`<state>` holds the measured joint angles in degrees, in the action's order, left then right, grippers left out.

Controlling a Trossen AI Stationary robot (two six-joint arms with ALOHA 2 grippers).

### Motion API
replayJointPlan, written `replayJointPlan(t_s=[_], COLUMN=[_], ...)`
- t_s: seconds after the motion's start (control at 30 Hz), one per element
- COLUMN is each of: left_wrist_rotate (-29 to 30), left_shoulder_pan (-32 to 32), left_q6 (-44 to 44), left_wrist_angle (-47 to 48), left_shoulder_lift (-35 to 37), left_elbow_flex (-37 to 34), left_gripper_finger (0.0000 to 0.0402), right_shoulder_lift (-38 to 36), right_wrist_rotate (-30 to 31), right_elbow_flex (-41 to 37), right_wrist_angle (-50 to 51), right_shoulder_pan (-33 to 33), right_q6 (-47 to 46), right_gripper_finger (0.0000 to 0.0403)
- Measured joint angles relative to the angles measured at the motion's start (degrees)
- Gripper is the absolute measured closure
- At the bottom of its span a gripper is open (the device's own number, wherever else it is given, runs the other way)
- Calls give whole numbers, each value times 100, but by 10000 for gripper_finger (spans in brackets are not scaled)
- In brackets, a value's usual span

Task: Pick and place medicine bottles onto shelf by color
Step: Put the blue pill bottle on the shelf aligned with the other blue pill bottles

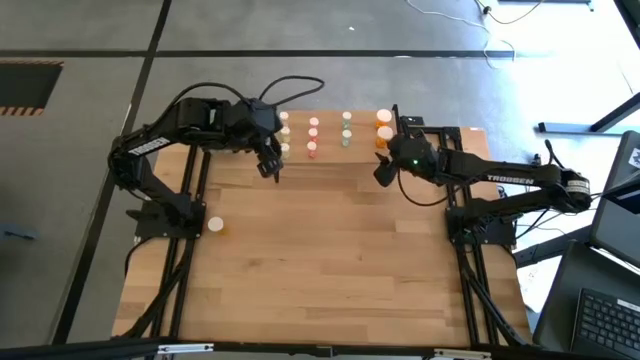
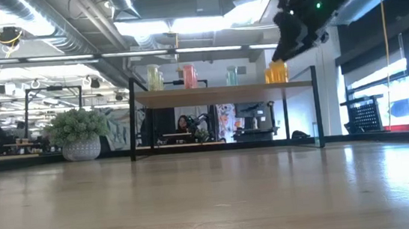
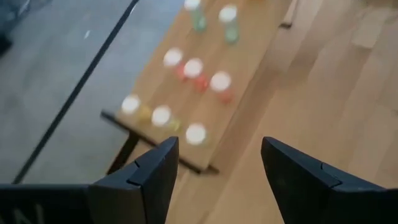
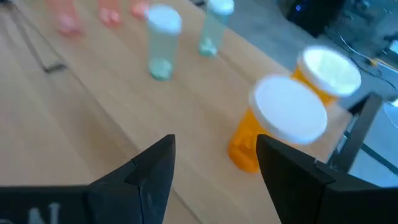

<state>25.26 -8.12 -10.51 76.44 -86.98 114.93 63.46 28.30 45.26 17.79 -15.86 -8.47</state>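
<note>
- grey concrete floor [image 1: 90, 40] with dark seams around table
- exposed ceiling ducts [image 2: 52, 16], bright ceiling lights [image 2: 181, 23]
- windows [image 2: 405, 88] at right
- potted plant [image 2: 78, 134] behind, desks beyond

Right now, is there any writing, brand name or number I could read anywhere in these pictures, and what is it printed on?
"TROSSEN": white letters along the right arm, seen from above.
White lettering on the left arm: too small to read.
White marks at the bottom edge of both wrist views: cut off, unreadable.
The medicine bottles on the shelf: no readable labels.
</note>
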Motion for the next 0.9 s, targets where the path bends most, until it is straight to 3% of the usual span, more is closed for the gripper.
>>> replayJointPlan(t_s=[0.27,0.53,0.73,0.9], left_wrist_rotate=[18,-870,-1385,-1754], left_shoulder_pan=[0,36,189,331], left_q6=[-1742,-3151,-3790,-3918], left_wrist_angle=[1149,1343,1354,1358], left_shoulder_lift=[0,4,0,-1], left_elbow_flex=[0,-115,-661,-1067], left_gripper_finger=[176,175,177,177], right_shoulder_lift=[-323,-511,-639,-885], right_wrist_rotate=[-36,-1391,-2179,-2392], right_elbow_flex=[454,815,959,1114], right_wrist_angle=[25,-33,-3,361], right_shoulder_pan=[364,411,409,405], right_q6=[580,1069,1410,1510], right_gripper_finger=[176,176,176,176])
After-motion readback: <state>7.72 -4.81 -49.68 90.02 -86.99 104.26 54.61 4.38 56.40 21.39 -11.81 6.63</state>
